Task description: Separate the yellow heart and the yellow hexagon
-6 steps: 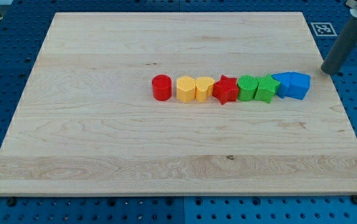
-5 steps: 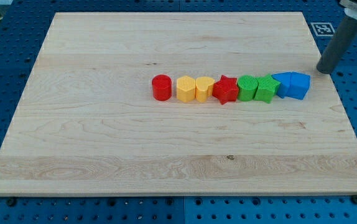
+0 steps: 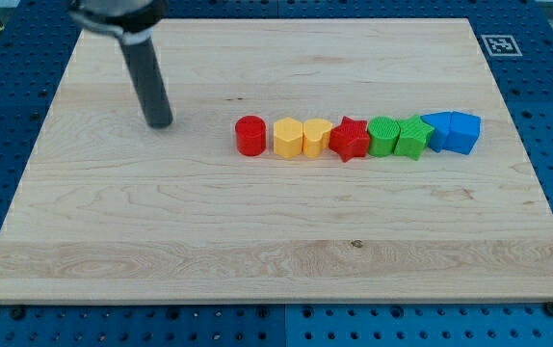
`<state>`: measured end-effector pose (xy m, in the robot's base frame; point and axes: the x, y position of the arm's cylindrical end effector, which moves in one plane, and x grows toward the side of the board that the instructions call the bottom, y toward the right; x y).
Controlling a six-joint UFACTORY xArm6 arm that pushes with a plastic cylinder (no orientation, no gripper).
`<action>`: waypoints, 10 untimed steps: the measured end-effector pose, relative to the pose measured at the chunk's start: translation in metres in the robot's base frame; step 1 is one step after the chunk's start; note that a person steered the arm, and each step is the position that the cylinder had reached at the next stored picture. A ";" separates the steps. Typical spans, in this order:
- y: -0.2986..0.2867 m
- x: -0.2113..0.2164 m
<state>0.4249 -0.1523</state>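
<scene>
The yellow hexagon [image 3: 287, 137] and the yellow heart [image 3: 316, 137] touch side by side in a row of blocks across the middle of the wooden board [image 3: 113, 241]. The hexagon is on the left, the heart on the right. My tip [image 3: 161, 124] rests on the board to the view's left of the row, well apart from the red cylinder [image 3: 250, 135] at the row's left end. It touches no block.
Right of the heart, the row continues with a red star [image 3: 350, 140], a green block [image 3: 383, 135], a green star [image 3: 412, 137] and two blue blocks [image 3: 453, 131]. A marker tag [image 3: 500, 43] lies off the board's top right corner.
My tip has swept from beyond the board's right edge, near the blue blocks, across to the left part of the board. No block has moved.
</scene>
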 end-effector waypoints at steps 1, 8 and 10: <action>0.013 0.040; 0.195 -0.028; 0.164 -0.051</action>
